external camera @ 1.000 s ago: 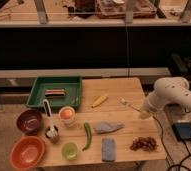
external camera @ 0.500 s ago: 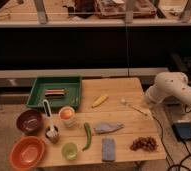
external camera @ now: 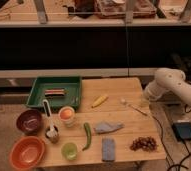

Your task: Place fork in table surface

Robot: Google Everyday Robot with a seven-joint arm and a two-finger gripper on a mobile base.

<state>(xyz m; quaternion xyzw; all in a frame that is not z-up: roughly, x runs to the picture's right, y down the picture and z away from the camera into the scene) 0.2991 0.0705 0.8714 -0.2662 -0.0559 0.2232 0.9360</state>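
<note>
Fork: lying flat on the table surface, well to the right of the green tray and close to the table edge farthest from that tray; nothing touches it
Fork's long axis: a slant, with the wider head at the end nearer the green tray and a little farther back, and the slim handle running away from the tray and toward the front
Gripper: at the end of the white arm, on the far side of the fork from the green tray, close by the fork but apart from it; it carries nothing that I can make out, and whether it is released or clenched I cannot tell
Fork from gripper: toward the green tray and slightly to the front, the handle end lying nearer the gripper than the head
Arm: only one, reaching in from the side opposite the green tray
Task state, as I judge it: the fork rests on the planks, outside the green tray, so the placing looks done
Next move, as I judge it: draw the gripper off, away from the green tray, clear of the handle so as not to nudge it
</note>
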